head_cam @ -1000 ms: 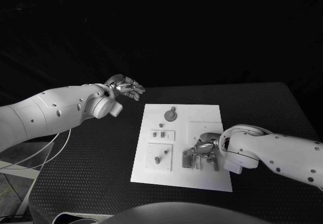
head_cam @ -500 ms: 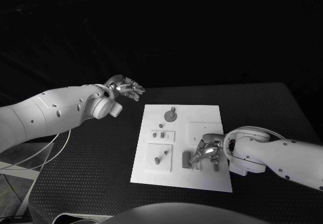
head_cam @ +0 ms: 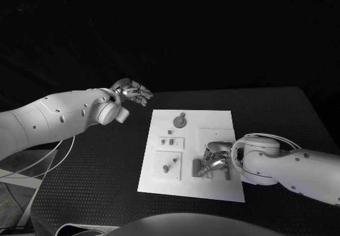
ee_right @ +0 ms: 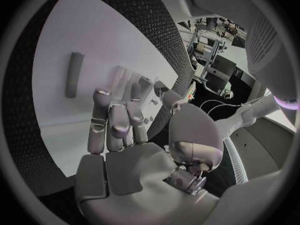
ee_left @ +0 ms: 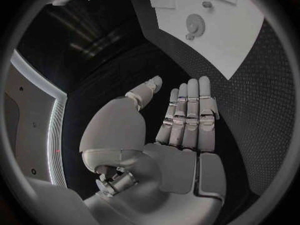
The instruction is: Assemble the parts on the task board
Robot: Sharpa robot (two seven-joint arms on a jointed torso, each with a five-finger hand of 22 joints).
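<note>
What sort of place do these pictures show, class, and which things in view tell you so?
Probably a robotics lab test bench. A white task board with small parts sits on a black table, worked by the right hand while the left hand is raised off to the side; the right wrist view shows cluttered equipment beyond.

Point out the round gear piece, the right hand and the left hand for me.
gear (head_cam: 180,121): head view, middle of the disc, far end of the board.
right hand (head_cam: 214,162): head view, middle of the hand, over the board's near right part.
left hand (ee_left: 181,130): left wrist view, middle of the hand, fingers straight.
</note>
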